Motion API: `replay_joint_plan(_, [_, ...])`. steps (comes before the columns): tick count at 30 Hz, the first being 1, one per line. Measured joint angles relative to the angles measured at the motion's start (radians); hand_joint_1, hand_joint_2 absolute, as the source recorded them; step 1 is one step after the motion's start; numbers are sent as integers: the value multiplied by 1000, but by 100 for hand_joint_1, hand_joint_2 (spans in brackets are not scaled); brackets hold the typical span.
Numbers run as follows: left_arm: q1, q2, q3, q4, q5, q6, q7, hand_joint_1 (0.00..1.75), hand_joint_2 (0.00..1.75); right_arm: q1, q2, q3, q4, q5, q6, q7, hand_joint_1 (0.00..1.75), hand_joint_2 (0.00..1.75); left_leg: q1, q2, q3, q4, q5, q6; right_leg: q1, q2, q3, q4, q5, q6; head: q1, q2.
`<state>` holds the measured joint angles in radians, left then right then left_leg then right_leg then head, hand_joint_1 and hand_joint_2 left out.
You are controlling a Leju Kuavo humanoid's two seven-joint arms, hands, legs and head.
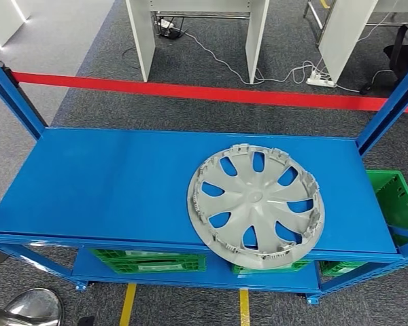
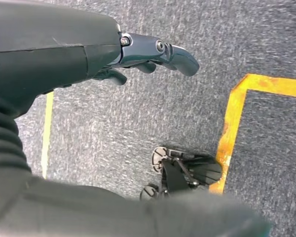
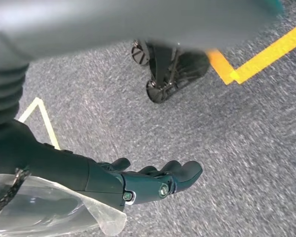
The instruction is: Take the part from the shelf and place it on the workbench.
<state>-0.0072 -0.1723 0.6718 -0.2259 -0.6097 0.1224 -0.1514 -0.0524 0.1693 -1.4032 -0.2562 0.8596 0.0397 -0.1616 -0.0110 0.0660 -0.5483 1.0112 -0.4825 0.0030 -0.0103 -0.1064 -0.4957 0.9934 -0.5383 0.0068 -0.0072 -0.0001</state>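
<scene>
A grey wheel cover [image 1: 256, 206] with curved spokes lies flat on the blue shelf [image 1: 115, 183], right of centre, its near rim jutting over the shelf's front edge. My left hand [image 2: 146, 57] hangs over grey carpet with its fingers stretched out and nothing in it. My right hand [image 3: 154, 180] also hangs above the carpet, fingers extended and apart, holding nothing. Both hands are down by my sides, away from the shelf.
Blue uprights [image 1: 14, 98] rise at both ends of the shelf. Green crates [image 1: 148, 261] sit on the lower level and another green crate [image 1: 397, 197] at the right. A red floor line [image 1: 202, 92] and white table legs [image 1: 140, 37] lie behind. Yellow tape [image 2: 236, 113] marks the carpet.
</scene>
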Motion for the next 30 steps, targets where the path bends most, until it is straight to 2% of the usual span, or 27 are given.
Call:
replay_joint_plan(2, [4,7,-17,0,26,-6,6,0,175,6,-6,48,-1,-37,0,8,0,175,0,0,0,0,-1,1,-1,0,-1,-1,-1,6,0,0])
replay_joint_plan(6, [14,20,-60,-3,77,-14,19,0,0,20,-19,149,-5,-109,-3,21,0,0,-1,0,3,1,-2,4,-1,0,-7,-1,-3,12,0,0])
replay_joint_plan(17, [50,59,-204,-28,214,-43,51,0,0,65,-55,456,-28,-303,-9,57,0,0,1,0,4,0,-2,4,1,0,4,-1,-4,13,0,0])
replay_joint_plan(30, [90,99,-380,-69,372,-72,89,0,0,116,-94,817,-62,-524,-23,98,0,0,2,0,4,0,-2,4,1,0,-6,-1,-6,13,0,0])
